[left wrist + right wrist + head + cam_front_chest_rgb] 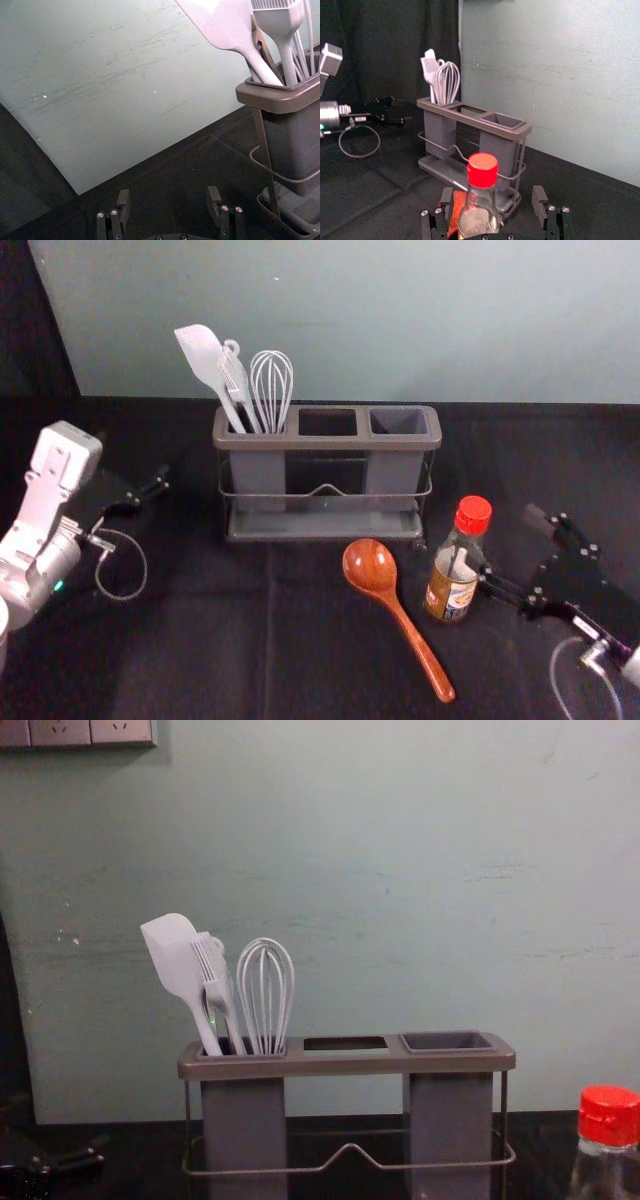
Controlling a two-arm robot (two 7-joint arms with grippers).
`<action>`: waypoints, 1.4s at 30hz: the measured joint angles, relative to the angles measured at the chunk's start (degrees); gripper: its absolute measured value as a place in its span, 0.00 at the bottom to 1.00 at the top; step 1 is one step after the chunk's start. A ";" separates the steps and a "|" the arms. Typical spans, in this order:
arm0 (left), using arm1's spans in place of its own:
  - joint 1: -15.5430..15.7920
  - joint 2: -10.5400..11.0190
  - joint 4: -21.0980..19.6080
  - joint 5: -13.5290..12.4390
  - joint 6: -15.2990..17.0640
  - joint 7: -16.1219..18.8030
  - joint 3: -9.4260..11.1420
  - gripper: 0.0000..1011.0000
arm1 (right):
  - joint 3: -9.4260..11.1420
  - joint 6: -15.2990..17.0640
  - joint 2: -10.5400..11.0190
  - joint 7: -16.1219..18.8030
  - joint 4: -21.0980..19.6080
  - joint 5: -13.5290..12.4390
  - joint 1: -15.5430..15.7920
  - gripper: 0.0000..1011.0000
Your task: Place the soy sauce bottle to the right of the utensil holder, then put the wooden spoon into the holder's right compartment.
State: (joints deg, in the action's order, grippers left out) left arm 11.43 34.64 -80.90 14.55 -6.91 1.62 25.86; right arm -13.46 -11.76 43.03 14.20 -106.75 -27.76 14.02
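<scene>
Well, we see the soy sauce bottle [456, 572] standing upright on the table, in front of the holder and toward its right end. The right gripper [508, 546] is beside it, fingers wide apart; whether one touches the bottle, we cannot tell. Just left of the bottle lies the wooden spoon [372, 566], bowl toward the utensil holder [320, 441], handle slanting nearer us and right. White utensils lean in the holder's left compartment. The left gripper [138, 458] is parked well left of the holder, its fingers spread wide. Creased black cloth [200, 640] covers the table; behind rises a scuffed grey-green wall [400, 320], with a dark curtain [395, 45] at the left and socket plates [60, 731] high up. We count one bottle, one spoon, one holder with three openings, one spatula [178, 960], one brush [215, 982] and one whisk [265, 990].
</scene>
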 joint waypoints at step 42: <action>0.00 0.00 0.00 0.00 0.00 0.00 0.00 0.99 | -0.62 2.60 -11.26 5.74 5.83 3.55 -6.89 0.42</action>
State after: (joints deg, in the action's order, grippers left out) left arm 11.43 34.64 -80.90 14.55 -6.91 1.62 25.86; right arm -14.09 -9.15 31.77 19.94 -100.92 -24.21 7.13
